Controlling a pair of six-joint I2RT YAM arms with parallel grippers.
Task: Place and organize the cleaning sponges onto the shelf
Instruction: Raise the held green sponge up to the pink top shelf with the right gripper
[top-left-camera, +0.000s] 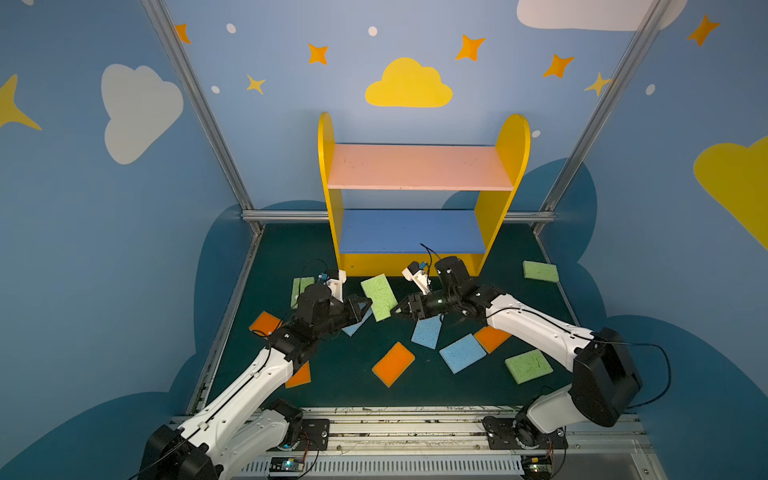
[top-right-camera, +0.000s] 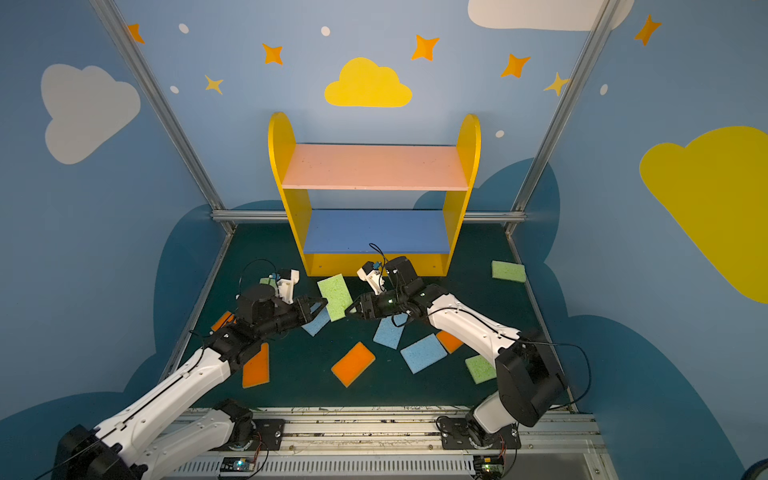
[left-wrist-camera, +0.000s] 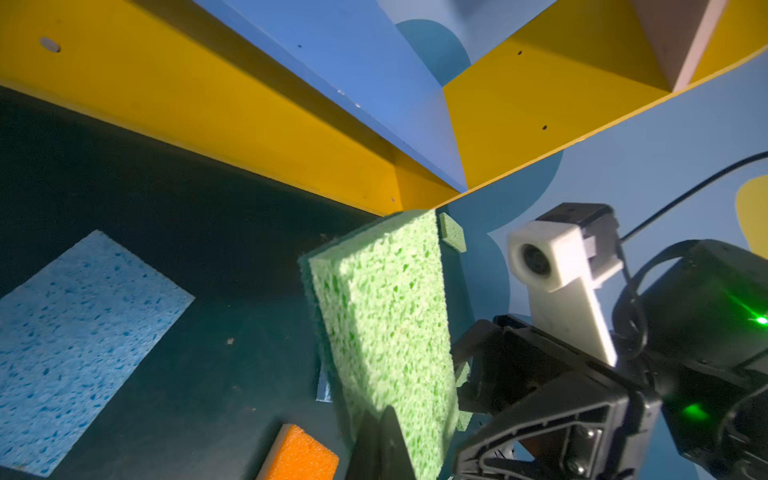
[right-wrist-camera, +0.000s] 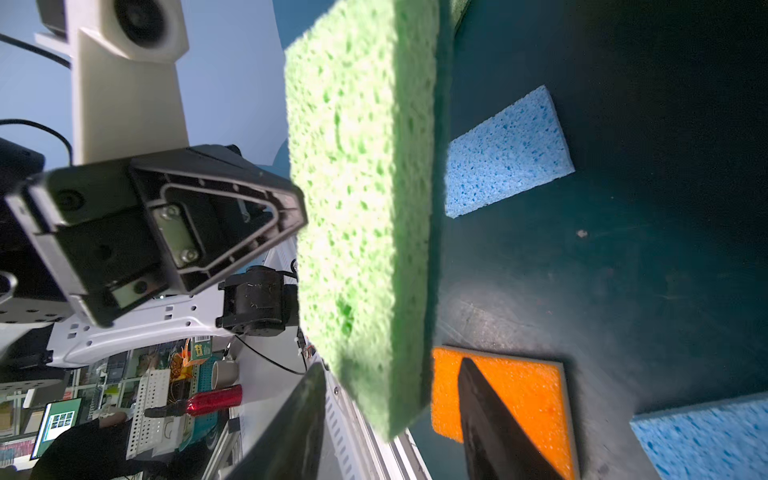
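A light green sponge (top-left-camera: 378, 297) (top-right-camera: 334, 296) hangs tilted above the mat, in front of the shelf (top-left-camera: 512, 141) (top-right-camera: 468, 137). My left gripper (top-left-camera: 365, 305) (left-wrist-camera: 399, 457) is shut on one end of it. My right gripper (top-left-camera: 395, 309) (right-wrist-camera: 390, 428) is open, its jaws on either side of the sponge's (right-wrist-camera: 361, 208) other end, with gaps showing. Loose on the mat lie green sponges (top-left-camera: 540, 271) (top-left-camera: 528, 365), blue sponges (top-left-camera: 427, 331) (top-left-camera: 462, 353) and orange sponges (top-left-camera: 393, 363) (top-left-camera: 492, 337). The left arm partly hides another green (top-left-camera: 300, 284), a blue (top-left-camera: 357, 325) and two orange sponges (top-left-camera: 265, 323) (top-left-camera: 299, 376).
The shelf stands against the back wall, its pink board (top-left-camera: 419, 166) above its blue board (top-left-camera: 411, 230). Aluminium frame posts (top-left-camera: 203, 108) and a back rail (top-left-camera: 286, 216) border the dark green mat (top-left-camera: 340, 374). Both arm bases sit on the front rail (top-left-camera: 407, 432).
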